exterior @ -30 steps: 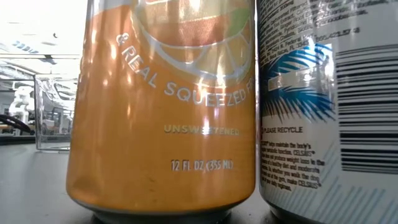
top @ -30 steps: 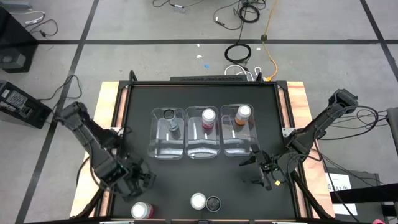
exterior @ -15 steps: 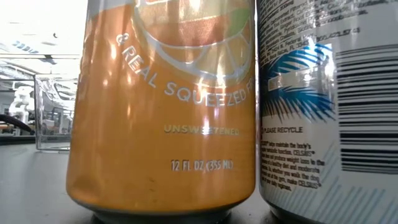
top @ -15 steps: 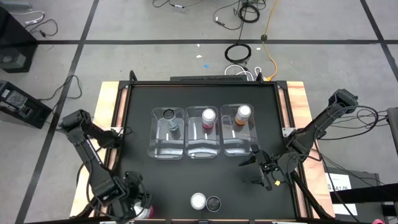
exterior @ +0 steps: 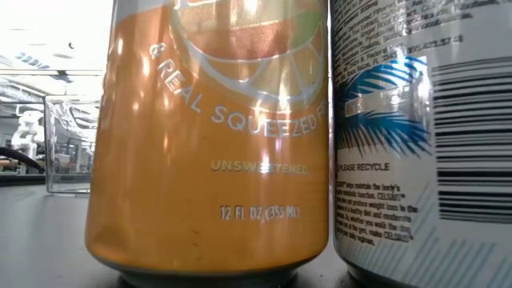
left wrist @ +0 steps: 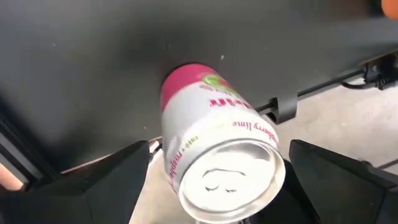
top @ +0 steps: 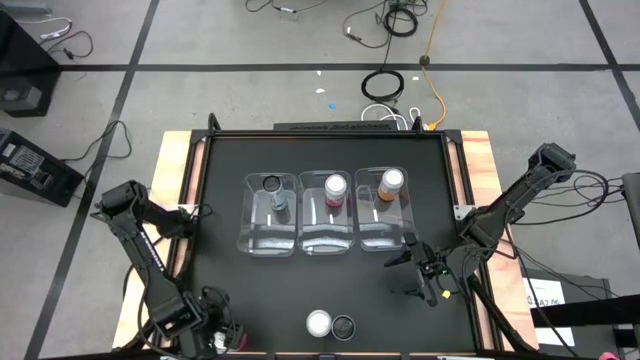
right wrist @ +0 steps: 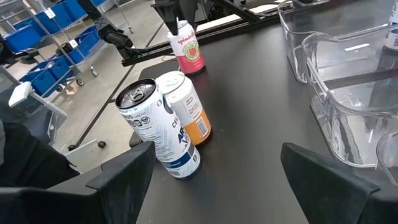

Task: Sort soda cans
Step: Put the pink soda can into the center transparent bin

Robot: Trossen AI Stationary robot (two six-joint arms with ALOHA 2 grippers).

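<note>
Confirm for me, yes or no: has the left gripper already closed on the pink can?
No. In the left wrist view the pink can stands upright between the left gripper's fingers, with a clear gap on both sides.

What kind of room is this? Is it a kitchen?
Not a kitchen; probably a robot lab or workshop. Two robot arms work at a black table on a bare floor strewn with cables, and blue storage bins sit on shelves behind.
</note>
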